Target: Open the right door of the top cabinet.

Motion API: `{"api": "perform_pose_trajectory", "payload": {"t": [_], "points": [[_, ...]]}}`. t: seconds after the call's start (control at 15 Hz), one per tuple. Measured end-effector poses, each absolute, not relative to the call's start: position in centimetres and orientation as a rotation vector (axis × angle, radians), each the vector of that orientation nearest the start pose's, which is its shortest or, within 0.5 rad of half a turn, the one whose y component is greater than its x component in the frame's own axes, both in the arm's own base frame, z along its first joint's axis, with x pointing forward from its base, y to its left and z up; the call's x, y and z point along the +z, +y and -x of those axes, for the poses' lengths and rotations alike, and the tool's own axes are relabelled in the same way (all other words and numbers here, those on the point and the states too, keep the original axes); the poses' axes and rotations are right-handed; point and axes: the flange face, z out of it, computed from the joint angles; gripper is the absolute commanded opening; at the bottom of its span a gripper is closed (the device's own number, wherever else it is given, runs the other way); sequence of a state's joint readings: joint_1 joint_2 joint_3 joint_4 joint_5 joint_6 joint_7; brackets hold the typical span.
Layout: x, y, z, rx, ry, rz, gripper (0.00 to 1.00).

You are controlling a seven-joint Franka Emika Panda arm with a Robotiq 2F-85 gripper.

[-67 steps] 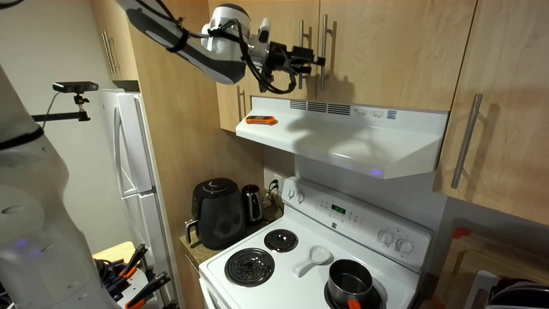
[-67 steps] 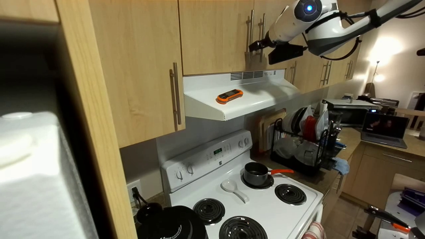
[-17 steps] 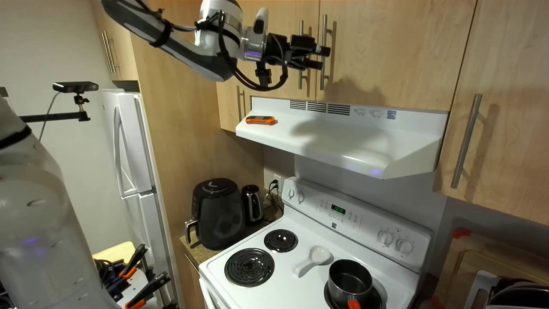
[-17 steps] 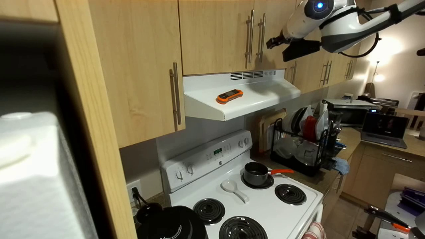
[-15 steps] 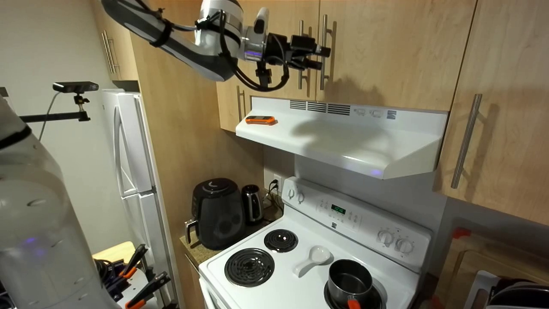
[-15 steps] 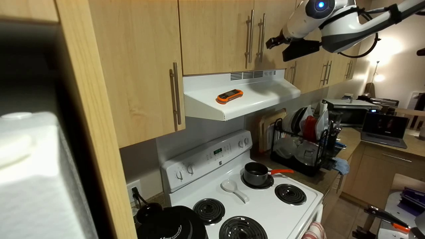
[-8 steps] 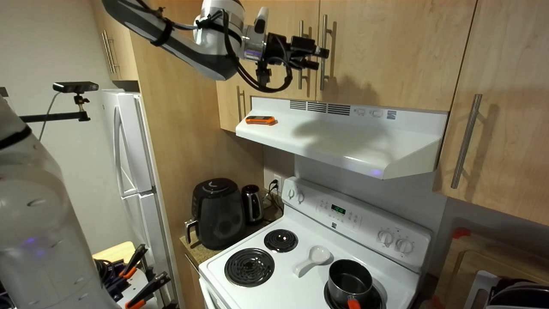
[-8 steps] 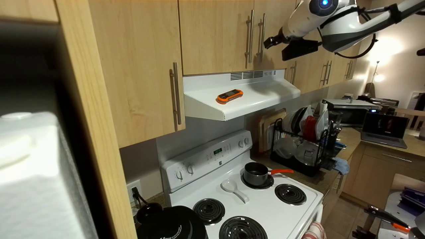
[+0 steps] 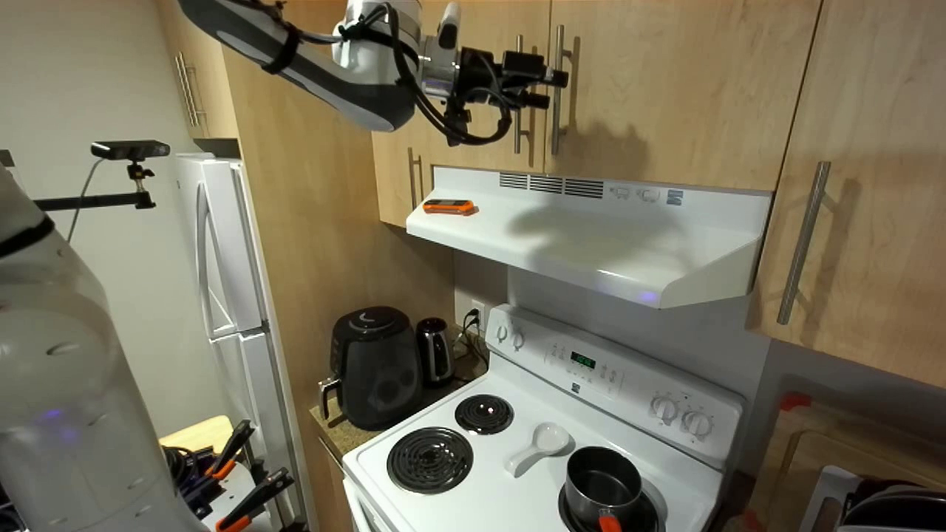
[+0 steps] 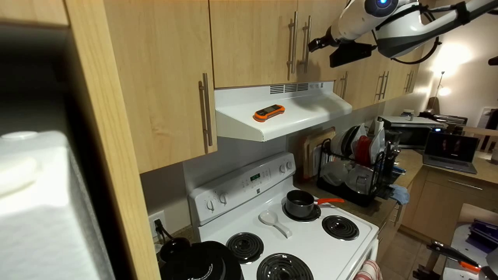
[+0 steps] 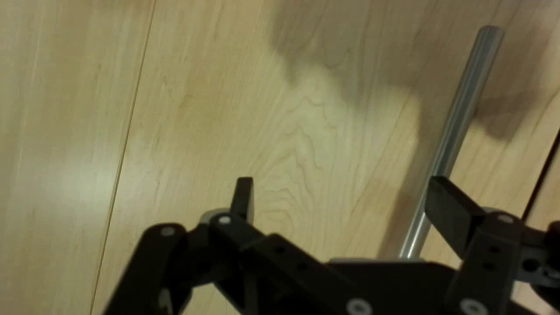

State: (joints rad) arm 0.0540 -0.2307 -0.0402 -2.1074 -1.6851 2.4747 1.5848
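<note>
Barely begun, looks like: right door (image 9: 680, 92) fully shut, at three o'clock from hand (image 9: 554, 89) in exterior view. Jaws wide apart, nothing gripped. Handle (image 11: 461, 109) partly behind one fingertip (image 11: 450, 208), wrist view. Remaining: grip, pull.
</note>
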Motion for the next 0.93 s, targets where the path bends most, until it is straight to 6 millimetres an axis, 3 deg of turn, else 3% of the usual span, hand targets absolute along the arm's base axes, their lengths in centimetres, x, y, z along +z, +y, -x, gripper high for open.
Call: {"api": "perform_pose_trajectory", "payload": {"t": [0.93], "points": [[58.1, 0.5, -53.13, 1.652, -0.365, -1.928, 1.0]]}}
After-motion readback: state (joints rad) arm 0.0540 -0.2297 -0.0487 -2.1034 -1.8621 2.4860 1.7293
